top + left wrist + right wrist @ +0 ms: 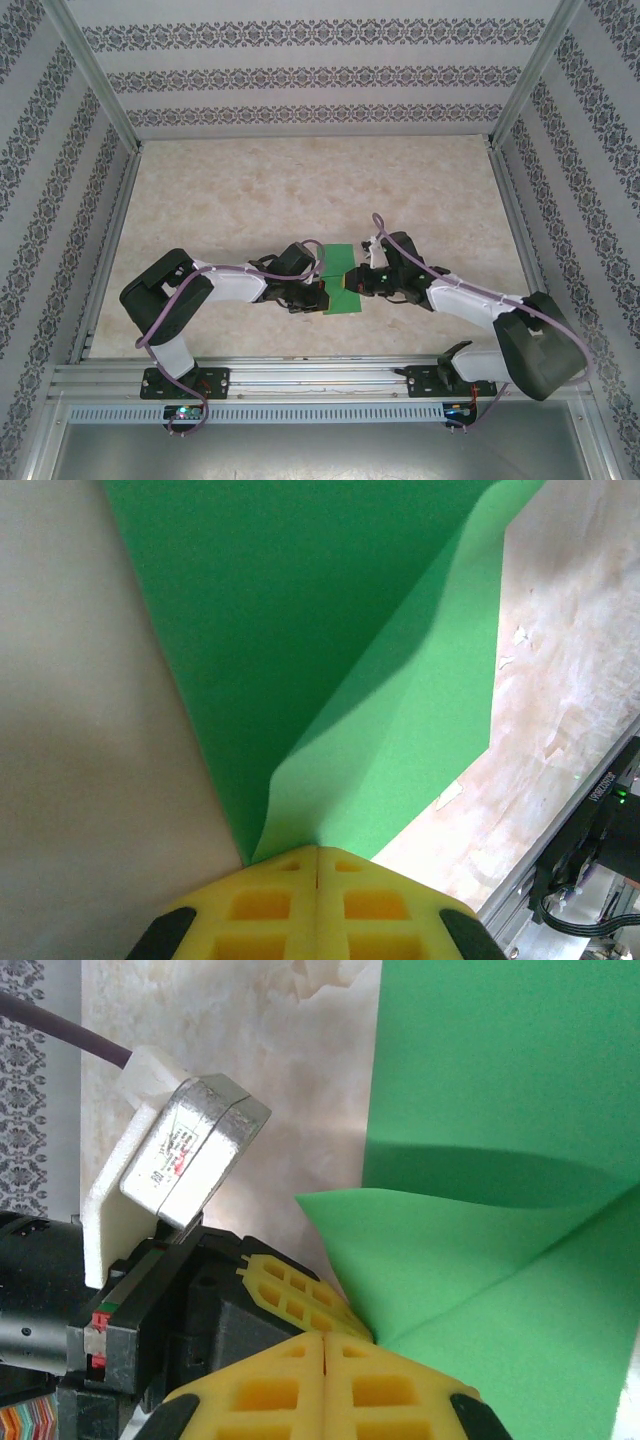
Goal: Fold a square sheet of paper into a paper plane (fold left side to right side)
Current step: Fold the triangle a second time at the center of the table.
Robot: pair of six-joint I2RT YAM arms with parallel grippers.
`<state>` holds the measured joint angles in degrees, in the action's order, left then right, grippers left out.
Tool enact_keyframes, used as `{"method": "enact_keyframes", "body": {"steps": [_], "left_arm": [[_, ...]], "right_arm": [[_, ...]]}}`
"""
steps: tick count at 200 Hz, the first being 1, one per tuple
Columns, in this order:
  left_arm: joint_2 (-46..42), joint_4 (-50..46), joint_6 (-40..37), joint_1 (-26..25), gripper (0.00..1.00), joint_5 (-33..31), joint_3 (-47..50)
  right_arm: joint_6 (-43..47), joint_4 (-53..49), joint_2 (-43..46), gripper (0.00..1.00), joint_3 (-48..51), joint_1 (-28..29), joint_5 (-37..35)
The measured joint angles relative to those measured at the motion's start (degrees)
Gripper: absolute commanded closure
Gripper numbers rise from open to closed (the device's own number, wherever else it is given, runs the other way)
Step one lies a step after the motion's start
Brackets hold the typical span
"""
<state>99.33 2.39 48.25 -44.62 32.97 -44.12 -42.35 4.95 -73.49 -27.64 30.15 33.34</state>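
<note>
A white sticker (172, 1152) on the silver module (222, 1110) carries a red mark and print too fine to read. White lettering (606, 783) on a black frame part (585, 832) is blurred.

One square sheet of paper (341, 291), bright green, was there. Two arms were counted, the left arm (230, 288) and the right arm (470, 300). There were two grippers, one left gripper (318, 297) and one right gripper (352, 281), each with two yellow fingers (290, 1390). Two purple cables (60, 1025) ran, one per arm. One marbled table (300, 190) held everything.
</note>
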Motion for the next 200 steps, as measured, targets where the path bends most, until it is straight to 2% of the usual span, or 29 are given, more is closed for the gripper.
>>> {"method": "enact_keyframes", "body": {"steps": [111, 200], "left_arm": [[0.0, -0.33, -0.02, -0.02, 1.0, -0.04, -0.17], [0.15, -0.68, -0.02, -0.02, 1.0, -0.02, -0.39]], "right_arm": [[-3.85, 4.96, 1.42, 1.0, 3.67, 4.92, -5.79], [-4.31, 8.61, -4.39, 1.0, 3.69, 7.28, -7.28]]}}
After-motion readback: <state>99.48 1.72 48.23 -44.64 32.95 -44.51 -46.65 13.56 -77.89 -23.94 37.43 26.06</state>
